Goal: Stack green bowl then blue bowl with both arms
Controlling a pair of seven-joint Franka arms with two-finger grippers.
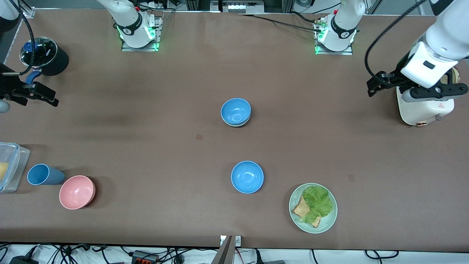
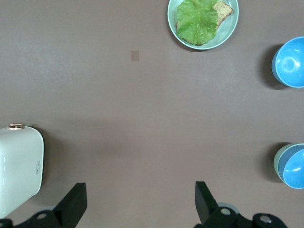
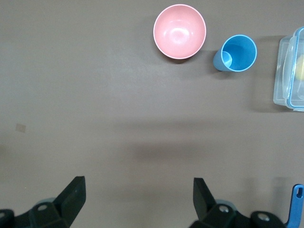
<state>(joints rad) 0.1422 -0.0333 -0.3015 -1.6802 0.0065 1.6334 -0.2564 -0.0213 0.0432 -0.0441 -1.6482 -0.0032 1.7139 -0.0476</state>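
A blue bowl (image 1: 235, 110) sits nested in the green bowl (image 1: 240, 124) at mid-table; only the green rim shows. In the left wrist view this blue bowl (image 2: 295, 167) and the green rim (image 2: 279, 160) show at the edge. The second blue bowl (image 1: 247, 177) stands alone, nearer the front camera; it also shows in the left wrist view (image 2: 290, 61). My left gripper (image 1: 377, 85) (image 2: 140, 202) is open and empty, up over the left arm's end of the table. My right gripper (image 1: 36, 96) (image 3: 137, 197) is open and empty over the right arm's end.
A pale green plate (image 1: 326, 223) (image 2: 228, 35) with lettuce and toast lies beside the lone blue bowl. A white toaster (image 1: 425, 108) (image 2: 19, 166) stands under the left arm. A pink bowl (image 1: 77, 191) (image 3: 179, 31), blue cup (image 1: 44, 174) (image 3: 237, 53), clear container (image 1: 9, 167) and black pot (image 1: 45, 55) are at the right arm's end.
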